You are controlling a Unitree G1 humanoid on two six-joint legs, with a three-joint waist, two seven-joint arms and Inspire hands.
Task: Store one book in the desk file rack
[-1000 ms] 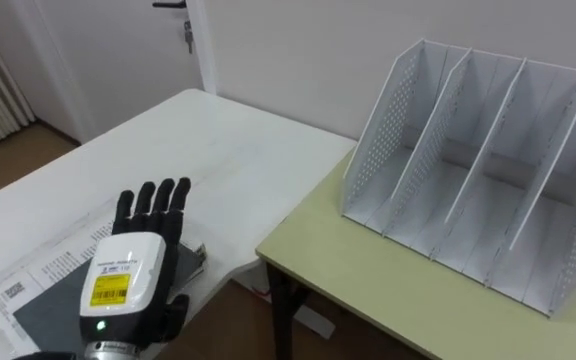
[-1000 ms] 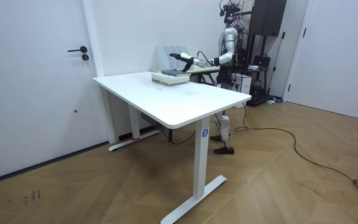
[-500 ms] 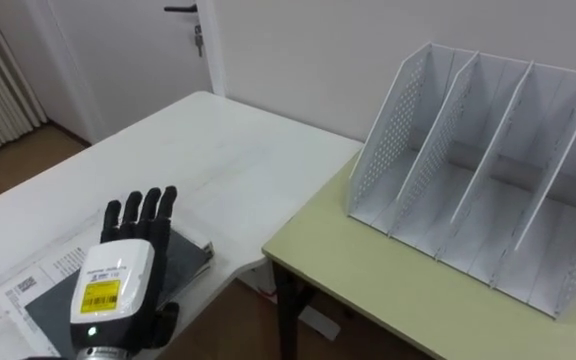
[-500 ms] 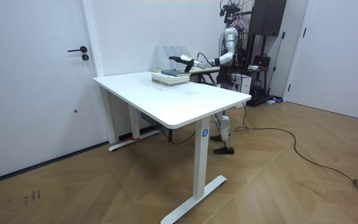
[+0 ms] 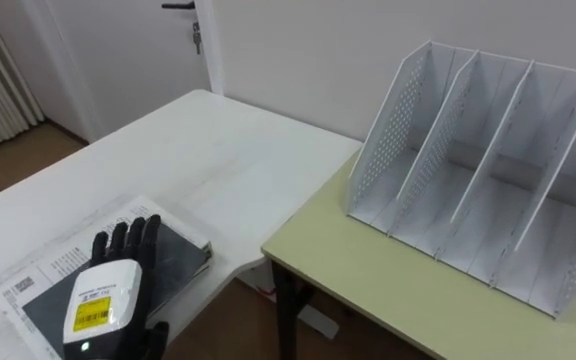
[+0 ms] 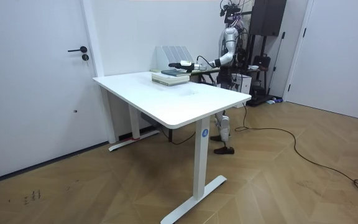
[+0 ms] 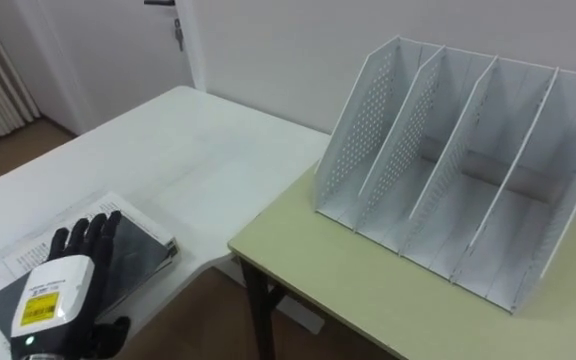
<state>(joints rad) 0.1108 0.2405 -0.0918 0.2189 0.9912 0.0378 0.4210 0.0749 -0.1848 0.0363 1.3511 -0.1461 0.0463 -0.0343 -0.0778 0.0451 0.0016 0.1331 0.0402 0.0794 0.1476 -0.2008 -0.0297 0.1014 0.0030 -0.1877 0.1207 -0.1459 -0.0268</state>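
Left eye view: the left hand (image 5: pixel 103 305) is palm down over the dark book (image 5: pixel 166 255), fingers (image 5: pixel 128 238) straight and close together, pinching nothing. The book lies flat on other books (image 5: pixel 38 275) on the white surface (image 5: pixel 218 170). The rack (image 5: pixel 478 170) stands apart on the green surface (image 5: pixel 388 290).

Room view: the robot stands behind the white surface, with its arm stretched out over the book.

One rack (image 5: pixel 488 190), one dark book (image 5: pixel 175 254), two tables (image 5: pixel 218 160)

Book (image 5: pixel 175 257) on table (image 5: pixel 218 150) at left, file rack (image 5: pixel 478 185) on desk (image 5: pixel 368 285) at right
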